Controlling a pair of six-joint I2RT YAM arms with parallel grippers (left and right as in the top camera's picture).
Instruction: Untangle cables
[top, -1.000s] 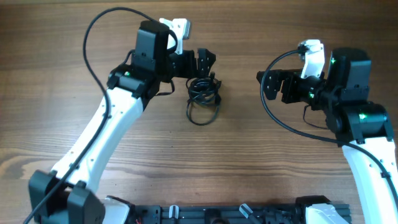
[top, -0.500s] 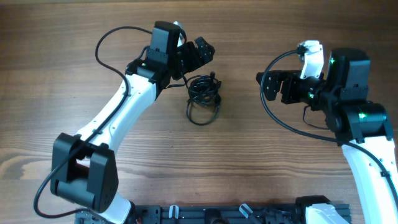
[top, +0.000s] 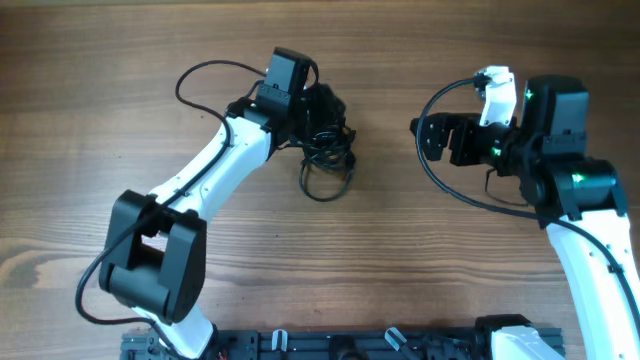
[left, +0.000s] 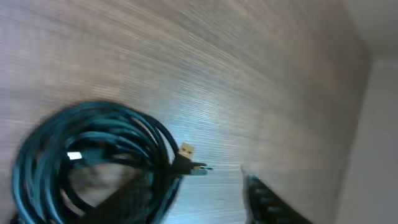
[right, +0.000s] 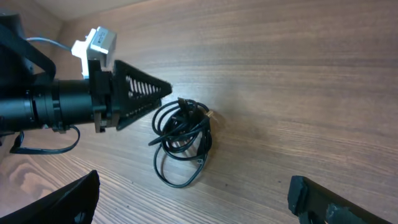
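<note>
Wooden table (top: 150, 60) | cables (top: 325, 160): probably light, limp, snag-prone coil; best hold looks like the plug (left: 185, 150) | left gripper (right: 163, 91): fingers spread, holding nothing, at coil | right gripper (top: 421, 140): spread wide, holding nothing

1. Left wrist view: all smeared; the cables (left: 118, 124) run off the left and bottom edges.
2. There the fingers (left: 264, 199) of the left gripper (left: 189, 186) are cut by the bottom edge.
3. Overhead, that gripper hides the cables' far side; single cords cannot be counted.
4. Right wrist view: the fingers (right: 323, 199) of the right gripper (right: 193, 180) are cut at the bottom corners.
</note>
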